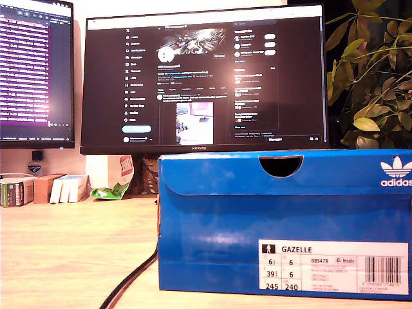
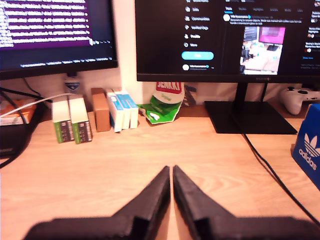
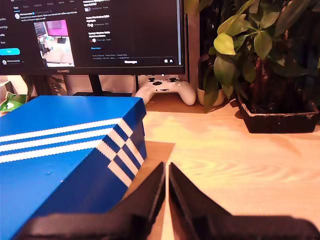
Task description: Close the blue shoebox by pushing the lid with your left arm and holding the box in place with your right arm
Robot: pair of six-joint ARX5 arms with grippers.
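Monitors [image 1: 203,77] and a leafy potted plant [image 1: 370,71] stand along the far side of the wooden desk [image 1: 71,251], and the blue Adidas shoebox [image 1: 283,225] fills the near right of the exterior view, its labelled end facing the camera. Its lid [image 1: 283,172] appears already down, the front flap lying flat over the box wall, so the step in hand looks like a final press or a check, not a full swing of the lid. Neither arm shows in the exterior view. The robot's second gripper [image 3: 166,172] hangs just beside the striped long side of the shoebox, fingers closed together with nothing between them; the first gripper [image 2: 171,175] hovers over bare desk, well apart from the box, which only shows at that view's edge, and its fingers are likewise pressed shut on nothing. To do this well, the second gripper should brace the box wall low down so it cannot slide, while the first comes over and pushes flat on the lid's top, clear of the black cable [image 1: 132,277].
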